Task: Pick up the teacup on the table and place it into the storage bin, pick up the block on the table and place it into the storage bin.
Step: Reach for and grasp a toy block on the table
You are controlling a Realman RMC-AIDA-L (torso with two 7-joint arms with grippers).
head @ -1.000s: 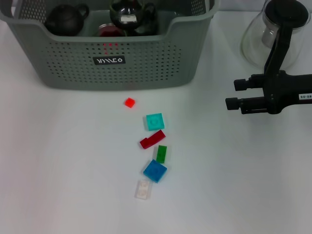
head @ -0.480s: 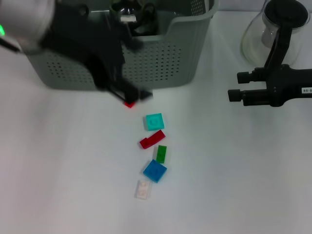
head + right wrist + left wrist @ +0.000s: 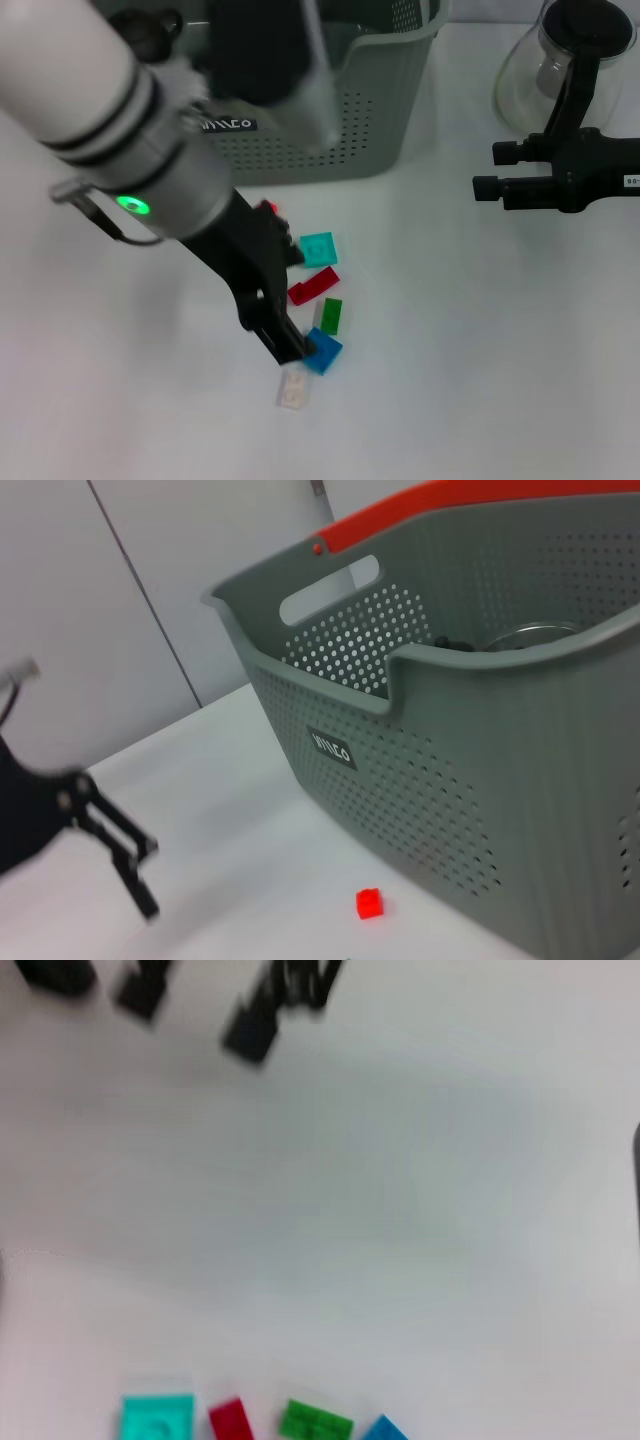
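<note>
Several small blocks lie in a row on the white table: a tiny red one (image 3: 267, 207), a teal one (image 3: 318, 248), a dark red one (image 3: 313, 286), a green one (image 3: 330, 315), a blue one (image 3: 323, 352) and a clear one (image 3: 293, 388). My left gripper (image 3: 296, 300) hangs open over this row, with one finger tip by the teal block and the other at the blue block. The left wrist view shows the teal (image 3: 157, 1418), red (image 3: 231, 1420) and green (image 3: 315, 1422) blocks. The storage bin (image 3: 350, 120) stands at the back. No teacup shows on the table. My right gripper (image 3: 493, 170) is open and empty at the right.
A glass pot (image 3: 560, 70) with a black lid stands at the back right, behind my right arm. A dark teapot (image 3: 150, 30) sits inside the bin. The right wrist view shows the bin (image 3: 400, 710), the tiny red block (image 3: 368, 904) and my left gripper (image 3: 120, 860).
My left arm has swept in from the back left, past the bin's front, and come forward over the row of blocks. My right gripper has drifted slightly right and back.
</note>
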